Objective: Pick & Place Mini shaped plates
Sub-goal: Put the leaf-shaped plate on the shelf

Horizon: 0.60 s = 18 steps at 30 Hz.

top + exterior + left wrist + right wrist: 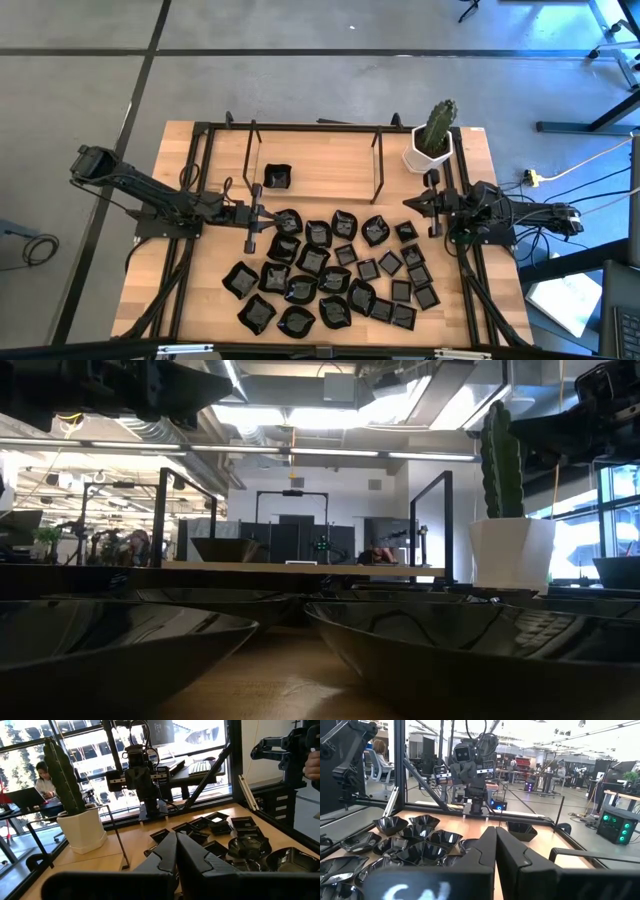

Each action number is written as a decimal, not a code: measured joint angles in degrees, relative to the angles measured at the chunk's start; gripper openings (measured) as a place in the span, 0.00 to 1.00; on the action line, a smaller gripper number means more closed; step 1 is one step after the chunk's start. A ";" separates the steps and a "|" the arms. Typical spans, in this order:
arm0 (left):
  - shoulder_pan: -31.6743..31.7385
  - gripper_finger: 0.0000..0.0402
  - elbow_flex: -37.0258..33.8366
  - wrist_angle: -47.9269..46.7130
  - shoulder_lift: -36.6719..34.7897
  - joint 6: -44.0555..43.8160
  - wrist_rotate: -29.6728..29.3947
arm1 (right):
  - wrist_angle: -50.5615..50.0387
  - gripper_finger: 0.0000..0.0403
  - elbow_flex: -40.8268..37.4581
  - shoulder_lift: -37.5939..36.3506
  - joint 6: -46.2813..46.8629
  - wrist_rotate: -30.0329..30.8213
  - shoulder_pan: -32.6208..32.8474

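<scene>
Several glossy black mini shaped plates (330, 275) lie spread over the near half of the wooden table, also seen in the left wrist view (235, 832) and the right wrist view (420, 840). One plate (276, 177) sits apart on the far half (522, 829). My left gripper (270, 215) hovers level at the left edge of the cluster, shut and empty (176, 837). My right gripper (410, 205) hovers level at the cluster's right edge, facing the left one, shut and empty (495, 831).
A white pot with a green cactus (432, 140) stands at the far right corner (510, 550). A black metal frame (315, 130) rises over the table's far half. Bare wood shows inside it (330, 170). Cables (560, 215) run off to the right.
</scene>
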 joint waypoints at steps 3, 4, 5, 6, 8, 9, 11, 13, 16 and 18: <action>0.00 0.02 0.00 -0.02 0.00 0.00 0.00 | -0.11 0.02 0.00 0.00 -0.13 -0.49 0.00; 0.00 0.02 0.00 -0.02 0.00 0.00 0.00 | -0.13 0.02 0.00 0.00 -0.13 -0.54 0.01; 0.00 0.02 0.00 -0.02 0.00 -0.12 0.00 | -0.19 0.02 0.00 0.00 -0.12 -0.55 0.00; 0.00 0.02 0.00 -0.01 0.00 -0.48 0.00 | -0.32 0.02 0.00 0.00 -0.08 -0.51 0.00; 0.00 0.02 0.00 -0.02 0.00 -0.43 0.01 | -0.81 0.02 0.00 0.00 0.11 -0.50 0.01; 0.00 0.01 0.00 0.00 0.00 -0.15 0.00 | -0.96 0.02 0.00 0.00 0.11 -0.50 0.01; 0.00 0.01 0.00 0.00 0.00 0.00 0.00 | -1.01 0.02 0.00 0.00 0.10 -0.48 0.01; 0.00 0.01 0.00 0.00 0.00 0.17 -0.44 | -0.97 0.02 0.00 0.00 -0.07 -0.46 0.01; 0.00 0.01 0.00 0.00 0.00 1.48 -1.31 | -0.99 0.02 0.00 0.00 -0.13 -0.43 -0.01; 0.00 0.01 0.00 0.00 0.00 1.49 -1.36 | -0.97 0.02 0.00 0.00 -0.13 -0.43 0.01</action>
